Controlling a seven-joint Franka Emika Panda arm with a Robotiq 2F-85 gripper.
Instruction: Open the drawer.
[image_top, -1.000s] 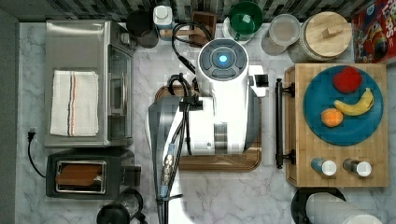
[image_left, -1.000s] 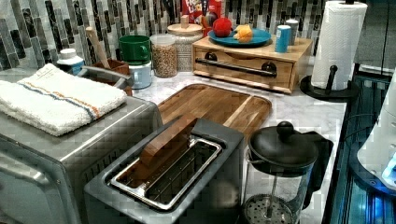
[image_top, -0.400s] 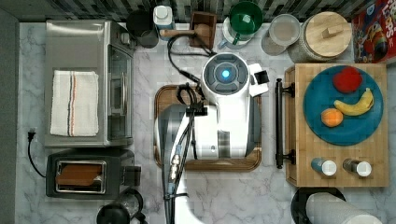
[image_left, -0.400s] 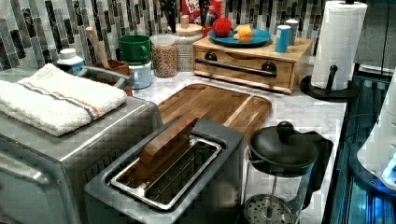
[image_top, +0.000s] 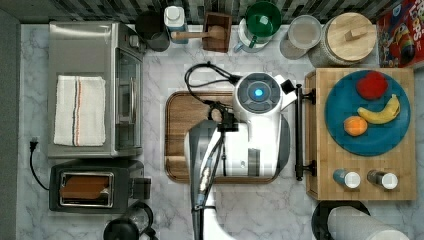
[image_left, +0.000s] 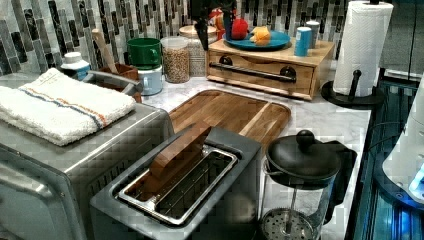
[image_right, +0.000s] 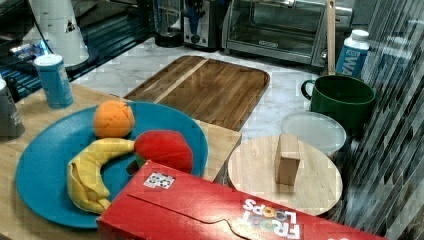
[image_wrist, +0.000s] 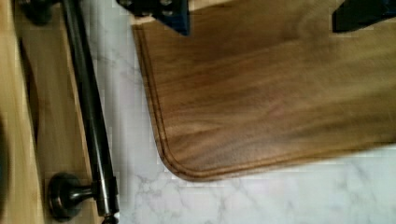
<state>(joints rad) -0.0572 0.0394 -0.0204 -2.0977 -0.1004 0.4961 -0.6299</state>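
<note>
Moving toward the top view's right since the earlier frames, the arm is closing on the drawer.

Approach step: the hand (image_left: 214, 22) is hanging released, fingers apart, over the board (image_wrist: 280, 93), just short of the handle (image_wrist: 91, 126). Beyond it, the drawer (image_left: 260, 75) is sitting shut on the tabletop (image_top: 250, 210). Next, I judge, it is needing to straddle the bar.

The arm (image_top: 257, 132) wears smooth white shells with a grey link below. Its round grey cap carries 1 glowing blue light at the centre. Black cables loop off the wrist and run along the grey link. The gripper (image_wrist: 261, 16) has dark fingers (image_wrist: 170, 14), 1 fixed with small screws.
</note>
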